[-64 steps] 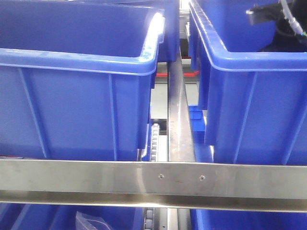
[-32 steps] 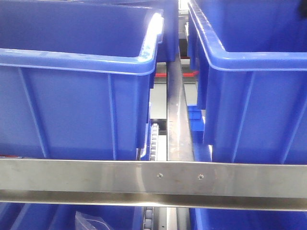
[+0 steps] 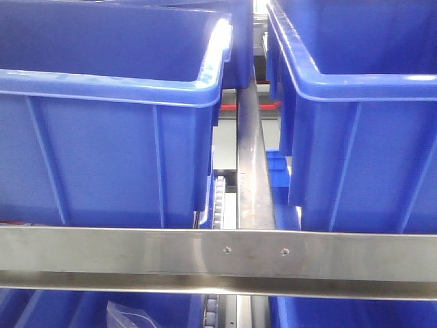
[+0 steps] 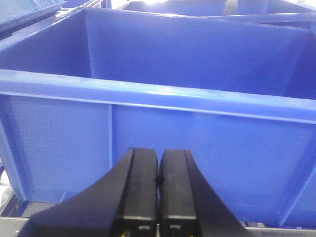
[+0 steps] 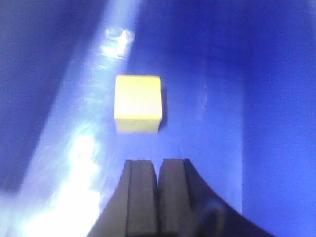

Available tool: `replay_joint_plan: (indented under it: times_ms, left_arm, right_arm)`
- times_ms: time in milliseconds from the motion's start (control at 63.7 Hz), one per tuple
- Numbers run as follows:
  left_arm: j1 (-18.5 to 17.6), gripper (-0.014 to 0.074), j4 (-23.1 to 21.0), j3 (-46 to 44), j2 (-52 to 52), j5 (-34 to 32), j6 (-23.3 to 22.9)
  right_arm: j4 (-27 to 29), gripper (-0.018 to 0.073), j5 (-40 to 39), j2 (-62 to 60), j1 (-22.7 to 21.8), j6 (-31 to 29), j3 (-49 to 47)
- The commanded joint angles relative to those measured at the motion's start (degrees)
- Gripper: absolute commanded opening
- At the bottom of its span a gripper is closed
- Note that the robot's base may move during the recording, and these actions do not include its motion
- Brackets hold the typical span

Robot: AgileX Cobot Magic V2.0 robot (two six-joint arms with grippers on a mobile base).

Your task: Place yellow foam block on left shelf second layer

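The yellow foam block lies on the floor of a blue bin in the right wrist view, a little ahead of my right gripper, which is shut and empty above the bin floor. My left gripper is shut and empty, pointing at the outer wall of a blue bin. Neither gripper nor the block shows in the front view.
The front view shows two large blue bins, one left and one right, on a steel shelf with a front rail and a centre divider bar. More blue bins sit on the layer below.
The right arm, seen inside the right bin at the top right a second ago, has left the front view. The bins have not moved.
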Motion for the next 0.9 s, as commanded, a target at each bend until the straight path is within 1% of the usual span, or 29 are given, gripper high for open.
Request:
replay_joint_plan:
  times_ms: [0,126,283,581,707,770,848,880]
  left_arm:
    - [0.10,0.0137,-0.42,1.48,0.41,-5.04,-0.22]
    - [0.10,0.0137,-0.42,1.48,0.41,-5.04,-0.22]
    - [0.10,0.0137,-0.42,1.48,0.41,-5.04,-0.22]
    - [0.10,0.0137,-0.42,1.48,0.41,-5.04,-0.22]
    - [0.10,0.0137,-0.42,1.48,0.41,-5.04,-0.22]
    - [0.10,0.0137,-0.42,1.48,0.41,-4.69,-0.22]
    - [0.10,0.0137,-0.42,1.48,0.41,-5.04,-0.22]
    - [0.10,0.0137,-0.42,1.48,0.41,-5.04,-0.22]
  right_arm:
    - [-0.30,0.0056,-4.41,-7.94,-0.07,-0.49,2.00]
    - [-0.30,0.0056,-2.86,-16.40,-0.07,-0.49,5.22]
    - [-1.12,0.0056,-1.81,-22.44,-0.07,-0.49,6.31]
    - [-1.17,0.0056,-1.91,-23.64,-0.07,-0.49,6.31]
    - [-1.04,0.0056,-3.75,-23.64,-0.07,-0.26,7.01]
    - [-0.56,0.0056,-4.96,-23.92,-0.67,-0.26,7.65]
    - [0.64,0.0056,-7.25,-24.86,-2.72,-0.31,9.34]
    - [1.49,0.0056,-8.45,-25.43,-4.18,-0.31,10.48]
